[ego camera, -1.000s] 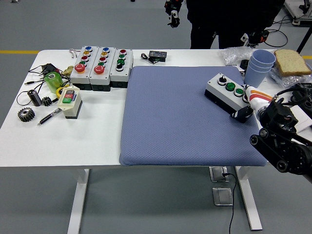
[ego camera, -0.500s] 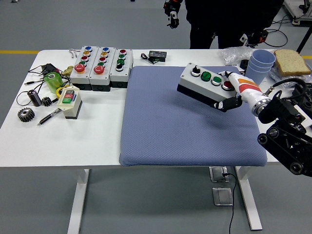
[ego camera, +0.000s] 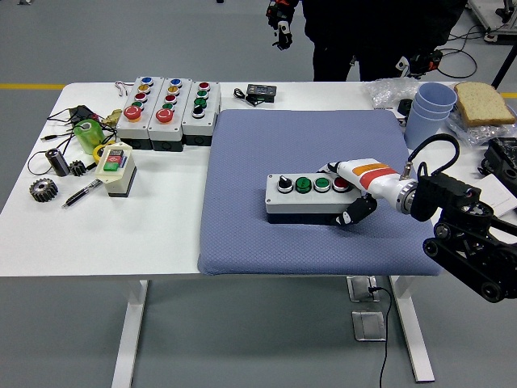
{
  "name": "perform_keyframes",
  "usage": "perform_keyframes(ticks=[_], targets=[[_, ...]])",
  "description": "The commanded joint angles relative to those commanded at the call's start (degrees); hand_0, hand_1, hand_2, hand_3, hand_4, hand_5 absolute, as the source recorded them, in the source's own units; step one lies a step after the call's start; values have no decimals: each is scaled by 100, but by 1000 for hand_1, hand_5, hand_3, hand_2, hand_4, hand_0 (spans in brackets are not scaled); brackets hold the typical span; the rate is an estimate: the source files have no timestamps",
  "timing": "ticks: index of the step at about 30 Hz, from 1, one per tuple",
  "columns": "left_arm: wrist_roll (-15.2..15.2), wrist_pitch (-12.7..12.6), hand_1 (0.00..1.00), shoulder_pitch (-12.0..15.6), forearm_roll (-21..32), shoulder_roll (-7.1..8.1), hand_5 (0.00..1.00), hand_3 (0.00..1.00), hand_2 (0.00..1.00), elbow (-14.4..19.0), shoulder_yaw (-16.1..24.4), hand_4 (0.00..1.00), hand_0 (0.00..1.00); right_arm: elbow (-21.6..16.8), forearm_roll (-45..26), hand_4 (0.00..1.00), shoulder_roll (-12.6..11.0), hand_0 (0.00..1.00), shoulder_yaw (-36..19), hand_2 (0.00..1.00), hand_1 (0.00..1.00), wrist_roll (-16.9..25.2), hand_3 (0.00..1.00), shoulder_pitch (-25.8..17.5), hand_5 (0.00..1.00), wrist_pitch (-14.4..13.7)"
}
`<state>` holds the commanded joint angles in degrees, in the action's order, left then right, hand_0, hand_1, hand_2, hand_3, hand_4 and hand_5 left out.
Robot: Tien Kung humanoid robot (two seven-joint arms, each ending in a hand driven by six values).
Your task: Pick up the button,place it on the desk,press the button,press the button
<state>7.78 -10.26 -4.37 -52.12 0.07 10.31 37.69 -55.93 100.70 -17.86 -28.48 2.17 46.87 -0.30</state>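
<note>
A grey button box (ego camera: 311, 198) with a black selector, two green buttons and a red one lies level on the blue mat (ego camera: 266, 153), near its front middle. My right hand (ego camera: 349, 196) holds the box's right end, white fingers over the top by the red button and a black thumb curled under its front. The right arm reaches in from the lower right. My left hand is out of sight.
Three more button boxes (ego camera: 166, 109) stand at the back left, with a small two-button box (ego camera: 115, 168), a pen, gears and cables nearby. Blue cups (ego camera: 428, 109), bread (ego camera: 483, 102) and plastic bags sit at the back right. A person stands behind the table.
My right hand carried the button box from the mat's right edge, up and leftward, then down to the mat's front middle, turning it level.
</note>
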Motion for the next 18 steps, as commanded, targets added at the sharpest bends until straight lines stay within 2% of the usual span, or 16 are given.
perform_keyframes(ticks=[1, 6, 7, 12, 13, 18], targets=[[5, 1, 661, -1, -21, -1, 644, 603, 680, 0, 13, 342, 628, 47, 78, 733, 24, 613, 12, 610, 596, 47, 601, 3, 2, 52], [8, 3, 661, -5, -25, 0, 644, 603, 680, 0, 9, 342, 628, 16, 407, 733, 26, 613, -82, 610, 596, 198, 601, -33, 2, 185], [7, 4, 660, -6, -20, 0, 644, 603, 680, 0, 6, 342, 628, -4, 433, 918, 18, 928, -103, 886, 829, 205, 853, -41, 20, 207], [-3, 12, 660, -11, 28, 14, 644, 603, 680, 0, -49, 342, 628, -257, 154, 918, -72, 928, -315, 886, 829, 228, 853, -178, 20, 300], [-3, 13, 660, -11, 29, 15, 643, 603, 680, 0, -54, 341, 628, -316, 92, 959, -84, 970, -372, 928, 865, 222, 915, -217, 43, 294], [-2, 14, 660, -10, 16, 14, 643, 603, 680, 0, -50, 341, 628, -482, -7, 959, -101, 970, -590, 928, 865, 191, 915, -333, 43, 248]])
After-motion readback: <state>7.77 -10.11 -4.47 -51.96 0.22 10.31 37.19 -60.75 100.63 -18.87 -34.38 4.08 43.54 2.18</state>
